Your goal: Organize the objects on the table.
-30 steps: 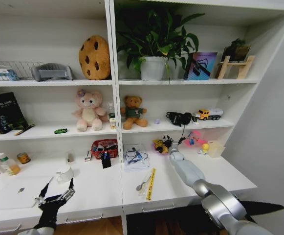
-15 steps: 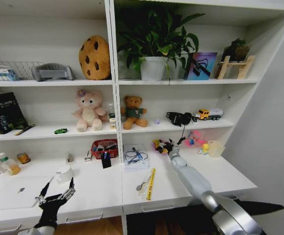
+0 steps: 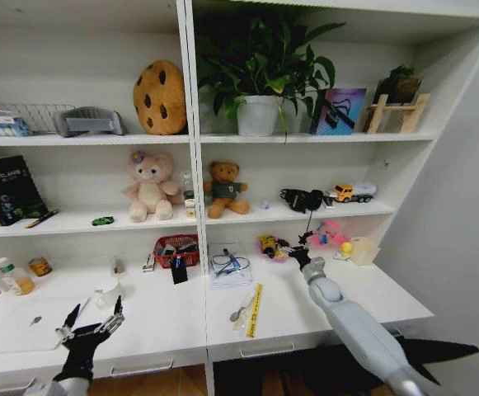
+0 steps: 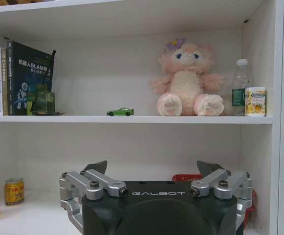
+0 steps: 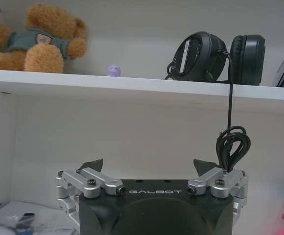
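My right gripper is open at the back of the table, right beside a small yellow toy and below the black headphones on the shelf; in its wrist view the right gripper holds nothing. My left gripper hangs open and empty over the table's front left, next to the silver laptop. In the left wrist view the left gripper faces the green toy car on the shelf and the small can. A yellow strip lies mid-table.
A white cup, a red basket, papers with a cable and a bottle stand on the desk. The headphone cable dangles by my right fingers. Plush bears sit on the shelf above.
My right arm has moved to the right, keeping its gripper at the back of the desk by the toys. The left gripper has barely moved.
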You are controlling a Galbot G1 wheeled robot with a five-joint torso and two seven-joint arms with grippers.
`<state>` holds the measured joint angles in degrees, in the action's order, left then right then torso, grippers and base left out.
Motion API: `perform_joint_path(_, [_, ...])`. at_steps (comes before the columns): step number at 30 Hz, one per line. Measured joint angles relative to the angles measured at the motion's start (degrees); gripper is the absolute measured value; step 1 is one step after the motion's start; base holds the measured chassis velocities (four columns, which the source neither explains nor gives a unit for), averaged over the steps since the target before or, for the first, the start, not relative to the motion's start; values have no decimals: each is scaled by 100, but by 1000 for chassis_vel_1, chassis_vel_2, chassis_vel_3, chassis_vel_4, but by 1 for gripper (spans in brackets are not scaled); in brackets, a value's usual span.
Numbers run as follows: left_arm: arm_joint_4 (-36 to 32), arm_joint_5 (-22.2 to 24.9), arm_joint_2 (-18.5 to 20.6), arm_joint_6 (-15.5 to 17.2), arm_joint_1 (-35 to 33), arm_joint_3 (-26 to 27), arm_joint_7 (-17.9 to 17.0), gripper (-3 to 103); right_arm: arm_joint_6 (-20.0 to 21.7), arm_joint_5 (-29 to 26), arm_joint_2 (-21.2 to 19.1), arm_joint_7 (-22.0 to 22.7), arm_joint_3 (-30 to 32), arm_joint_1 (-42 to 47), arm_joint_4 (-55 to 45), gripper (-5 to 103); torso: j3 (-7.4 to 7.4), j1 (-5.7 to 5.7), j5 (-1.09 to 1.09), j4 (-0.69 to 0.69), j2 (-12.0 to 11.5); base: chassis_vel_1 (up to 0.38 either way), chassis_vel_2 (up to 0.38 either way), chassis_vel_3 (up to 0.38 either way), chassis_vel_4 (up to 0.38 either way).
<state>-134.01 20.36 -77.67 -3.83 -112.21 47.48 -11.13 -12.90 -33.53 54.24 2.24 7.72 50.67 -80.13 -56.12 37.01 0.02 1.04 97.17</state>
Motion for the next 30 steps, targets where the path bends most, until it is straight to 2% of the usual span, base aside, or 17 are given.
perform_joint_path(2, [-24,27,25,41,40,4,-59,100,-57,6,-117,86,252,481,-570,100,0,-1,-2,-4,0,0,0,0,0])
perform_joint_path(13, [-41,216,114,187,160,143,-319,100,-11,-25,-324,277,1105,1486,-1932,100,0,0,-3,-3,0,0,0,0,0])
perform_joint_path(22, [-48,289,154,261,193,233,-374,100,-21,60,-352,283,1810,2453,-2492,100,0,0,-2,-2,0,0,0,0,0])
perform_joint_path(30, [-10,385,360,323,294,346,-377,100,-70,137,-229,225,2701,3410,-2972,100,0,0,-2,-2,0,0,0,0,0])
